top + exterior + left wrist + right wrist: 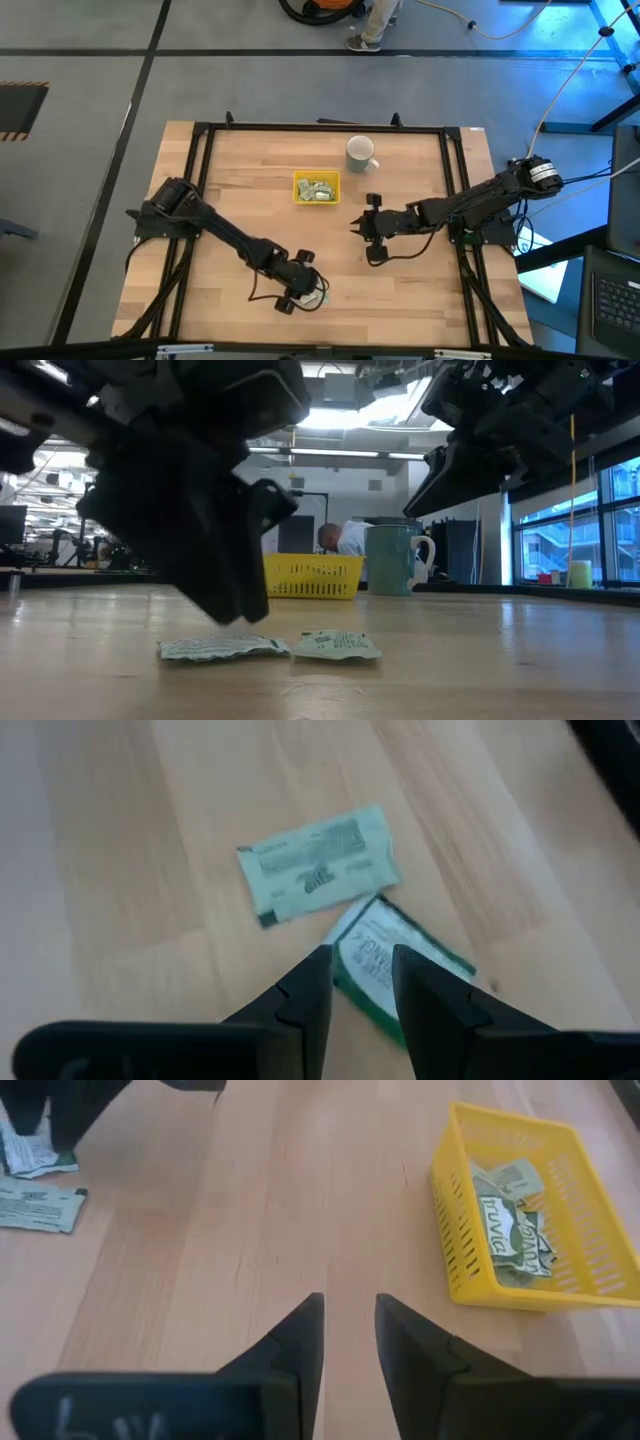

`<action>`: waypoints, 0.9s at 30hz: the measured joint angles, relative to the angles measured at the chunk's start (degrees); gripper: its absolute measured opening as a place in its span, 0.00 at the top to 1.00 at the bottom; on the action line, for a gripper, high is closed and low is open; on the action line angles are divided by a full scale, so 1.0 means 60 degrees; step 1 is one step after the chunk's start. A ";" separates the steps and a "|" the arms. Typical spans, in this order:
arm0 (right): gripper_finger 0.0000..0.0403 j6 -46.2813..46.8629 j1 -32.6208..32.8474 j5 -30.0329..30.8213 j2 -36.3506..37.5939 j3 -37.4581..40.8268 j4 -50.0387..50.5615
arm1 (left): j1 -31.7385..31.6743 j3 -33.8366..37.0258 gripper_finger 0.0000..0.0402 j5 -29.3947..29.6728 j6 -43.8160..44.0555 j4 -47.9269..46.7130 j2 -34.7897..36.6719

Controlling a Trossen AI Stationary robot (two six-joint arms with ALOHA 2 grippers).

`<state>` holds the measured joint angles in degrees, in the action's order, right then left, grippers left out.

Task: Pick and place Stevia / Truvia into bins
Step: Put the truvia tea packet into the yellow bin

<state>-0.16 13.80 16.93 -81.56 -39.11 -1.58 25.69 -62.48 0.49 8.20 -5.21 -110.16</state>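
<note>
Sachets (pixel 318 866) lie loose at the high view's lower centre beneath the left gripper (pixel 360 982), its fingers apart and empty, presumably lining up a pick for the yellow tray (pixel 316 188).

Bright yellow slotted tray (pixel 520 1270), pale green and white printed sachets (pixel 318 865), teal mug (pixel 360 152), light wood table (pixel 240 200).
</note>
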 joint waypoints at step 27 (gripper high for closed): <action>0.76 -0.0008 0.0000 0.0000 -0.0007 0.0000 0.0003 | 0.0132 0.0000 0.98 0.0174 0.0435 -0.0448 -0.0183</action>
<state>-0.21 13.80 16.93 -81.60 -39.11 -1.56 26.49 -62.48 1.53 10.81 -7.90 -111.25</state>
